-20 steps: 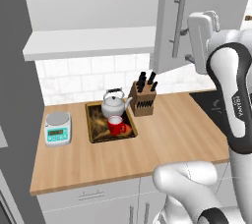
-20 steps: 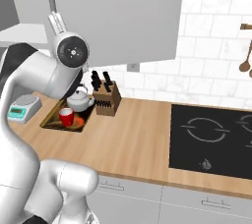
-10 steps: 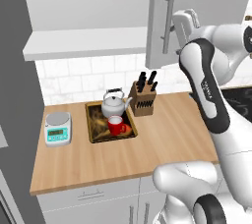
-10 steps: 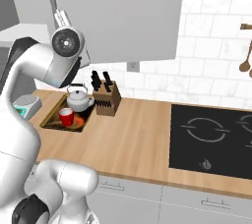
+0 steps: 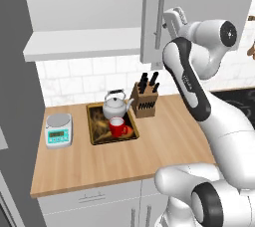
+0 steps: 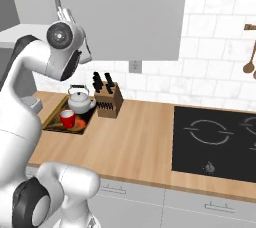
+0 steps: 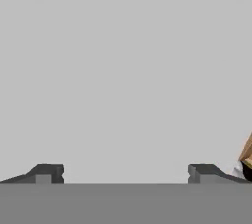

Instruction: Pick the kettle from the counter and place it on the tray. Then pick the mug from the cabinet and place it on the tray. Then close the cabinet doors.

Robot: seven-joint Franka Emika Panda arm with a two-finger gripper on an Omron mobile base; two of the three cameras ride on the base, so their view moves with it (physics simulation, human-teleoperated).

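The silver kettle [image 5: 115, 105] [image 6: 81, 101] and the red mug [image 5: 117, 127] [image 6: 67, 118] both stand on the dark tray [image 5: 99, 139] [image 6: 52, 122] on the wooden counter [image 5: 164, 141]. High above them my gripper [image 5: 172, 19] [image 7: 125, 174] presses flat against the right cabinet door [image 5: 152, 32], just right of its bar handle [image 5: 160, 14]. The fingertips [image 7: 47, 173] are wide apart and open, with nothing between them, and the grey door panel [image 7: 123, 70] lies right in front. The left cabinet door [image 5: 17, 96] stands swung out toward me. The cabinet's white shelf base [image 5: 82, 44] shows between the doors.
A white-and-teal scale [image 5: 59, 129] sits left of the tray, and a knife block [image 5: 144, 99] [image 6: 109, 101] stands just right of the kettle. The black stovetop [image 6: 220, 144] lies at the right end of the counter. Utensils [image 6: 249, 62] hang on the tiled wall.
My arm has pushed the right cabinet door leftward, swinging it toward the cabinet front. The kettle, mug and tray have not moved.
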